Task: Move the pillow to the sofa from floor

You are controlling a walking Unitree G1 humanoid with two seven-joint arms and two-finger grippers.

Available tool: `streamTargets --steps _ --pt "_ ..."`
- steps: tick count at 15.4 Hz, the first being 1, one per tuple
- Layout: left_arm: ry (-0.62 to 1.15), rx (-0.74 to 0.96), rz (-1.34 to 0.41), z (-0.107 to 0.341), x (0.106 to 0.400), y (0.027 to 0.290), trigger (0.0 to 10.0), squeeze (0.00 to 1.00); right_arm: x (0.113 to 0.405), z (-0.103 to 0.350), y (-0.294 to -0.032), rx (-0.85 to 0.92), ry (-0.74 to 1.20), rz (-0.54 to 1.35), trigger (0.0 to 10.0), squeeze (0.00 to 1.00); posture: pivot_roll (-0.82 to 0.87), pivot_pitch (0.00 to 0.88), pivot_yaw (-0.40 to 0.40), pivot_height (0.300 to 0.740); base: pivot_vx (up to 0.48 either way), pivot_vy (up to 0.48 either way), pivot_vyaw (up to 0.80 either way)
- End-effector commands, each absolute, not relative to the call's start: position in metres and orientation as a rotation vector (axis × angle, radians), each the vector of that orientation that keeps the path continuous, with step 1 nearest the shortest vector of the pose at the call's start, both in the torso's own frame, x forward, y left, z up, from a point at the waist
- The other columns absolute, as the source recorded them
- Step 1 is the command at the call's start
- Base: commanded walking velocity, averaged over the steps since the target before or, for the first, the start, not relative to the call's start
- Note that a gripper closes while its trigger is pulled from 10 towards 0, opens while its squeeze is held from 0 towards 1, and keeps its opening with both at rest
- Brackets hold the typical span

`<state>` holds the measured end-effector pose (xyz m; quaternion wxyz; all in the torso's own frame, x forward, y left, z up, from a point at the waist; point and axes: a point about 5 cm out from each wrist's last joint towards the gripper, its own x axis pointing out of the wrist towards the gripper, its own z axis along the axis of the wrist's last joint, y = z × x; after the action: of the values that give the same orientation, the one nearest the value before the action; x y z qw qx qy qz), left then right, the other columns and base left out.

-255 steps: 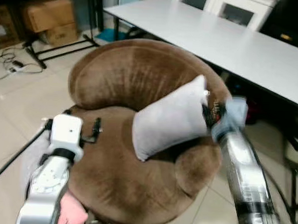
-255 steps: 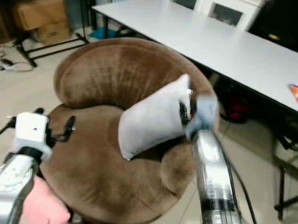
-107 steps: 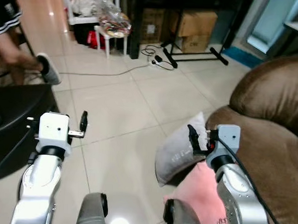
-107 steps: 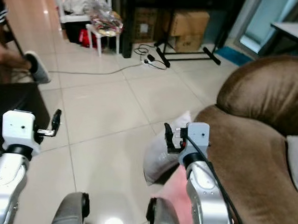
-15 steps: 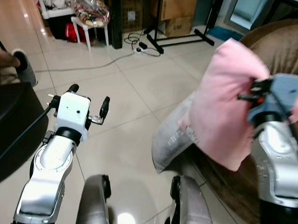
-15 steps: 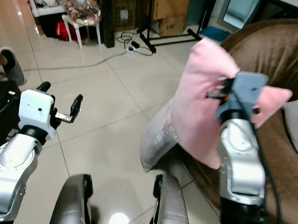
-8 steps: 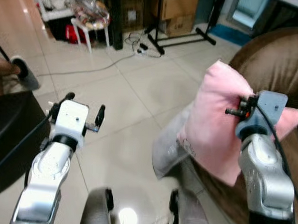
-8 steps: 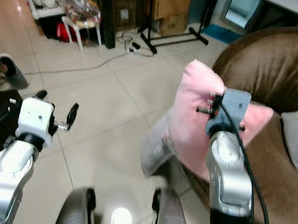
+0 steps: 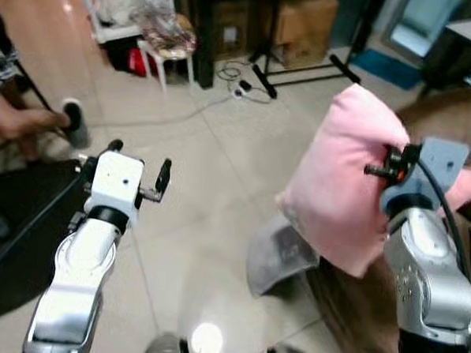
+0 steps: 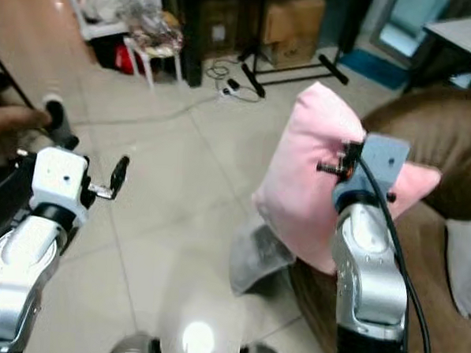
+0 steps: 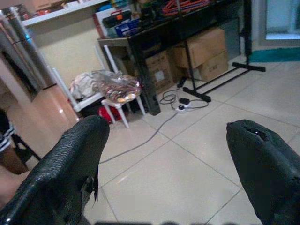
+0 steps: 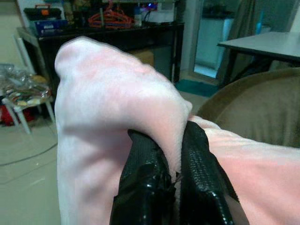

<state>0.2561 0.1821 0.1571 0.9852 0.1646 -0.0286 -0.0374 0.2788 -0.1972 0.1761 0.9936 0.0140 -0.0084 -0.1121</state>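
Observation:
A pink pillow (image 9: 337, 190) hangs in the air beside the brown sofa (image 10: 422, 234), pinched in my right gripper (image 12: 171, 164), whose black fingers (image 12: 143, 178) are shut on a fold of its fabric. A grey pillow (image 9: 279, 254) leans on the tiled floor against the sofa's front, below the pink one. Another grey pillow (image 10: 463, 271) lies on the sofa seat at the right edge. My left gripper (image 9: 137, 175) is held out over the floor to the left, open with nothing between its fingers (image 11: 70, 164).
A person's leg and shoe (image 9: 49, 119) are at the far left beside a black mat (image 9: 19, 228). Ahead stand a small white stool (image 10: 151, 49), cardboard boxes (image 9: 303, 22), a black stand's legs (image 9: 304, 73) and cables on the floor. A white table (image 10: 464, 30) is at the back right.
The camera has swung and lifted slightly. The pink pillow stays held in my right gripper at about the same height; the left gripper has turned.

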Motion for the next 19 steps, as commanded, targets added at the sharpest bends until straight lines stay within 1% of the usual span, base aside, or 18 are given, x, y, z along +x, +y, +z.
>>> streamTargets --steps 1,5,6,7,8,10,18,19 --pt "-0.048 0.344 -0.079 0.155 0.258 0.182 10.0 0.0 0.275 0.183 -0.199 0.019 -0.058 -0.236 10.0 0.0 -0.05 0.0 -0.013 0.74 0.0 0.0 0.0" --pt "-0.031 0.339 -0.083 0.15 0.256 0.186 10.0 0.0 0.266 0.166 -0.198 0.042 0.001 -0.243 10.0 0.0 -0.06 0.0 0.008 0.74 0.0 0.0 0.0" --pt "-0.027 0.335 -0.081 0.147 0.255 0.187 10.0 0.0 0.264 0.154 -0.187 0.028 0.057 -0.171 10.0 0.0 -0.06 0.0 0.014 0.74 0.0 0.0 0.0" --pt "-0.026 0.333 -0.08 0.147 0.255 0.187 10.0 0.0 0.264 0.152 -0.184 0.021 0.072 -0.155 10.0 0.0 -0.06 0.0 0.014 0.74 0.0 0.0 0.0" --pt "-0.029 0.342 -0.08 0.147 0.256 0.188 10.0 0.0 0.262 0.146 -0.176 0.058 0.106 -0.126 10.0 0.0 -0.05 0.0 0.016 0.74 0.0 0.0 0.0" --pt "-0.036 0.339 -0.08 0.149 0.258 0.189 10.0 0.0 0.261 0.143 -0.176 0.094 0.108 -0.149 10.0 0.0 -0.05 0.0 0.018 0.74 0.0 0.0 -0.8" --pt "-0.051 0.305 -0.102 0.149 0.259 0.186 10.0 0.0 0.262 0.14 -0.185 0.107 0.126 -0.199 10.0 0.0 -0.05 0.0 0.013 0.74 0.0 0.0 -0.8" --pt "-0.051 0.302 -0.103 0.149 0.259 0.186 10.0 0.0 0.262 0.139 -0.185 0.11 0.132 -0.207 10.0 0.0 -0.04 0.0 0.011 0.74 0.247 0.0 -0.8"
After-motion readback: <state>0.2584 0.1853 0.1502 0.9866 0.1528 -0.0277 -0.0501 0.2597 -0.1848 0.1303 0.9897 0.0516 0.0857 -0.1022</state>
